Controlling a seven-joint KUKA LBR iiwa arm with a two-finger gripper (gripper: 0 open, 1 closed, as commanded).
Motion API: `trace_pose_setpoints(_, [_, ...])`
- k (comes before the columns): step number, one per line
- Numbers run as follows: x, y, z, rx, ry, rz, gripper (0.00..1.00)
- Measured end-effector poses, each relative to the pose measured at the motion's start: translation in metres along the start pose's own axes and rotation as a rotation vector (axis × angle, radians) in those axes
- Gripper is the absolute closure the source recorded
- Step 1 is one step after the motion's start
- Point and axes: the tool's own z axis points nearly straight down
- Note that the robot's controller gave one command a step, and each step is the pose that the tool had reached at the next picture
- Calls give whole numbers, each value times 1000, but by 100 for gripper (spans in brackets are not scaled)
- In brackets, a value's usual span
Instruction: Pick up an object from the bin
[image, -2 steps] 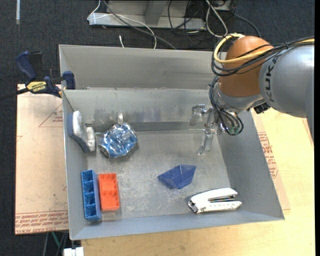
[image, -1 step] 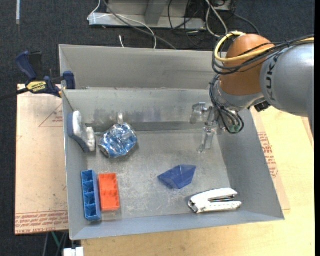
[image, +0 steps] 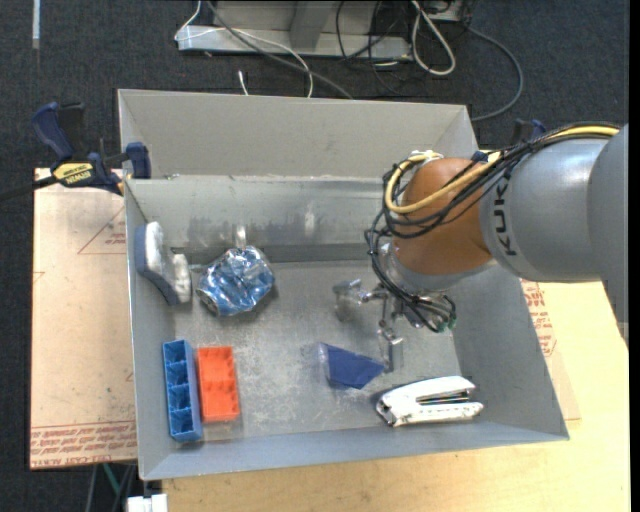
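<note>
My gripper (image: 372, 318) hangs below the arm's orange cover in the right half of the bin, low over the floor. Its two metal fingers (image: 391, 343) stand apart, open, with nothing between them. Just in front of the lower finger lies a small dark blue flat scrap (image: 349, 368), close to the fingertip but apart from it. A white stapler (image: 430, 400) lies along the front wall, in front and to the right of the gripper.
A crumpled blue foil wad (image: 237, 282) sits left of centre. Beside it, a grey-white handled tool (image: 160, 262) leans at the left wall. A blue block strip (image: 179, 390) and an orange block (image: 218, 383) lie in the front left corner.
</note>
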Motion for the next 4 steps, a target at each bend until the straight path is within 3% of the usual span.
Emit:
trace_pose_setpoints(1, [0,0,-61,8,-14,159,0])
trace_pose_setpoints(2, [35,97,-30,-1,-1,-263,0])
trace_pose_setpoints(3, [36,32,-1,9,-16,-254,0])
trace_pose_setpoints(4, [32,36,-4,5,-19,-223,100])
